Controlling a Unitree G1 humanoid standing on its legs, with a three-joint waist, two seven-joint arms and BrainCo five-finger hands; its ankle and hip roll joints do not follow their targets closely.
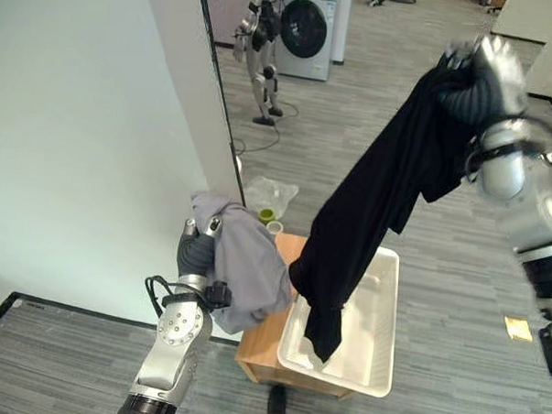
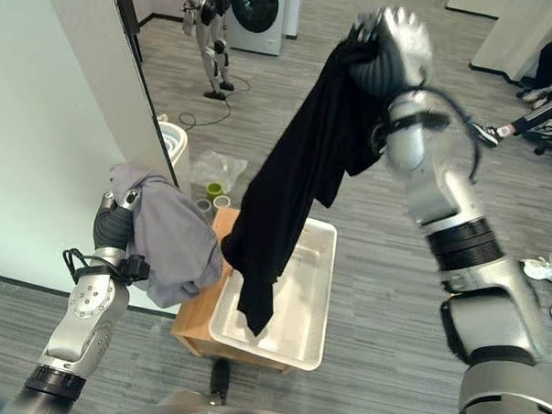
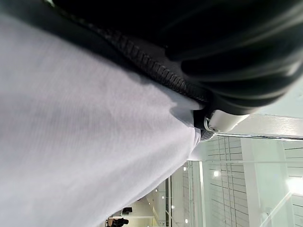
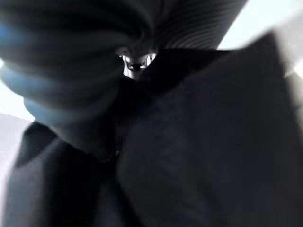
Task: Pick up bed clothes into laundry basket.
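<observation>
The right hand point(image 2: 393, 47) is raised high, fingers clenched round the top of a long black garment point(image 2: 291, 185) that hangs down so its lower end dips into the white laundry basket point(image 2: 316, 296) — not yet let go, so I'd call this piece nearly delivered. The basket sits on a low wooden stand point(image 2: 196, 327), towards its right edge, and looks otherwise bare. Off the stand's left edge, the left hand point(image 1: 198, 245) holds a grey garment point(image 1: 246, 270) bunched against it, fingers curled into the cloth — that one is clear of the basket and remains to be dropped in.
</observation>
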